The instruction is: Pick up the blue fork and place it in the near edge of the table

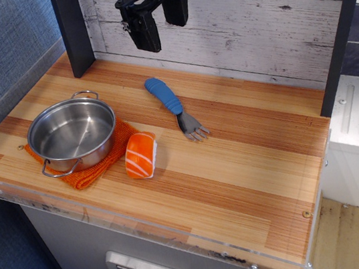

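The blue fork point(174, 106) lies flat near the middle of the wooden table point(251, 164), its ribbed blue handle pointing to the back left and its silver tines to the front right. My gripper point(161, 23) hangs high above the back of the table, a little behind and above the fork's handle. Its two black fingers point(144, 31) stand apart with nothing between them. The clear acrylic strip point(180, 232) runs along the table's front edge.
A steel pot point(72, 133) sits on an orange cloth point(96, 162) at the front left. An orange and white salmon sushi piece point(141, 155) lies beside the cloth. A dark post point(73, 32) stands at the back left, another point(343, 29) at the right.
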Robot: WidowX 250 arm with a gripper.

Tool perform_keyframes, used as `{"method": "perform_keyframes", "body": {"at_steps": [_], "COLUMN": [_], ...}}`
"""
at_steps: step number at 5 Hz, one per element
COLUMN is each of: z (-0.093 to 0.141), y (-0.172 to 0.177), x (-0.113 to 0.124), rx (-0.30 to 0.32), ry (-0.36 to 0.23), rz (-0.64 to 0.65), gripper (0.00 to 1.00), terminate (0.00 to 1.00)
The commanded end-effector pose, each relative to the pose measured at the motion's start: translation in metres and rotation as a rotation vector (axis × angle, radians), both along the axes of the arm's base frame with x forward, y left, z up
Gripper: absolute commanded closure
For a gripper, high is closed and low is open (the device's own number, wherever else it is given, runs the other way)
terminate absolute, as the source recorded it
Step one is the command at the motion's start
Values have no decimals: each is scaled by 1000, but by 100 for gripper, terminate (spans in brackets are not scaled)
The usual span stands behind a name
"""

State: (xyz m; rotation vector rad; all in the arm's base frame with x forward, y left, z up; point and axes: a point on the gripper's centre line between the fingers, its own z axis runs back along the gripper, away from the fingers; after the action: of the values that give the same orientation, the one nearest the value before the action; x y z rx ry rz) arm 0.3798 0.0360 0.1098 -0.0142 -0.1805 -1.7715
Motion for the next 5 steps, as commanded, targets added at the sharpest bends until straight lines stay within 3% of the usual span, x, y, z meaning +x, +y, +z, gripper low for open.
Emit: {"method": "perform_keyframes", "body": {"at_steps": [1,3,4,5], "z": [0,-13,-22,-32], "y": [0,-7,-10,-12], "x": [0,-5,-8,-9], "rx": [0,192,270,276], "ry": [0,56,60,40], "rz": [0,-393,-490,-505], "gripper": [0,0,0,0], "terminate": [0,0,0,0]}}
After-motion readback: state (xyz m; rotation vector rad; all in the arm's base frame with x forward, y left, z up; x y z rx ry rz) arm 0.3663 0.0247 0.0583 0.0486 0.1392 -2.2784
